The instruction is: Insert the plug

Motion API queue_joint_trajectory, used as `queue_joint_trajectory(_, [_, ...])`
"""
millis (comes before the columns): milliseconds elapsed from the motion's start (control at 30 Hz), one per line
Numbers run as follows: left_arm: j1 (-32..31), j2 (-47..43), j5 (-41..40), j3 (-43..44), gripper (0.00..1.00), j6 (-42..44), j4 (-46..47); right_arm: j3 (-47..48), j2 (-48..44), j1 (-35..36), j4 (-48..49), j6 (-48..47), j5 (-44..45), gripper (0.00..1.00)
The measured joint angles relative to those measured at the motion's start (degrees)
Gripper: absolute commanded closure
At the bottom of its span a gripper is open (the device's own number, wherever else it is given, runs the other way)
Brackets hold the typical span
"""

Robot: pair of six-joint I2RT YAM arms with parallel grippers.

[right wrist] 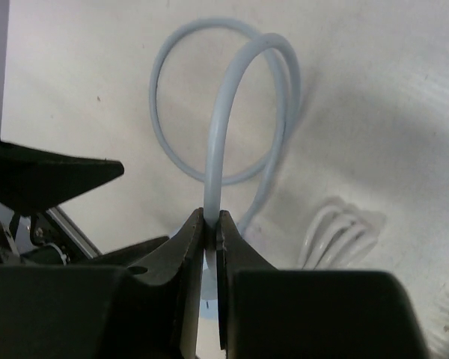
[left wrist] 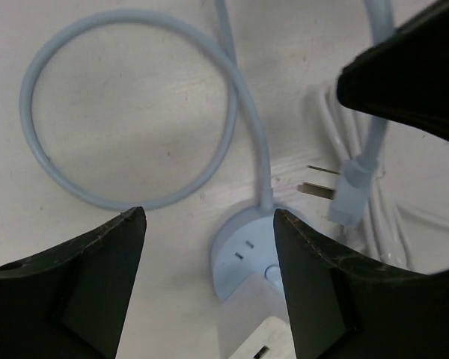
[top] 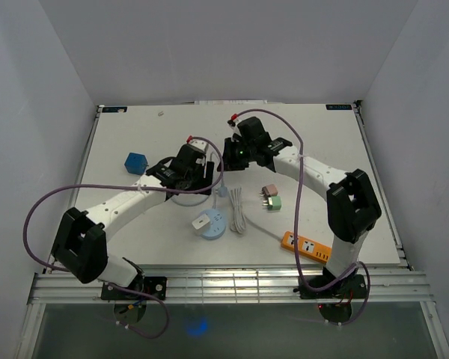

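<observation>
The light-blue plug (left wrist: 354,187) hangs with its two metal prongs pointing left, just above the table beside the round light-blue socket (left wrist: 243,250). My right gripper (right wrist: 212,228) is shut on the plug's cable (right wrist: 217,149) a little above the plug. The cable curls into a loop (left wrist: 127,112) on the table. My left gripper (left wrist: 208,217) is open above the socket, its fingers (left wrist: 82,284) either side of it with nothing between them. From the top view, the plug (top: 221,192) dangles under the right gripper (top: 227,176), close to the left gripper (top: 194,183).
A white adapter (left wrist: 266,336) sits on the socket's left part. A coiled white cable (top: 239,209) lies right of the socket (top: 209,224). Pink (top: 268,192) and green (top: 275,202) adapters, an orange power strip (top: 308,245) and a blue cube (top: 136,162) also lie on the table.
</observation>
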Motion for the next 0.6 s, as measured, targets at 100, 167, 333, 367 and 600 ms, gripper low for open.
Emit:
queue_joint_trajectory(100, [1.8,3.3,1.1,5.1,0.20,0.5,0.8,6.7,5.2,-2.2,0.0,0.0,-0.8,0.92])
queue_joint_trajectory(167, [3.0,6.2,2.4,8.2,0.20,0.7,1.2,10.7,8.5,-3.3,0.2,0.0,-1.5,0.92])
queue_joint_trajectory(333, [7.0,12.5,5.3,10.5,0.21,0.9,2.3,13.8,13.5,-4.8,0.8,0.0,-3.6,0.92])
queue_joint_trajectory(367, [8.0,13.6,5.9,10.5,0.22,0.8,2.3,13.8,14.1,-4.7,0.8,0.0,-4.0,0.92])
queue_joint_trajectory(600, [13.2,19.4,11.3,10.5,0.22,-0.8,3.3,13.6,15.6,-4.5,2.0,0.5,-6.6,0.69])
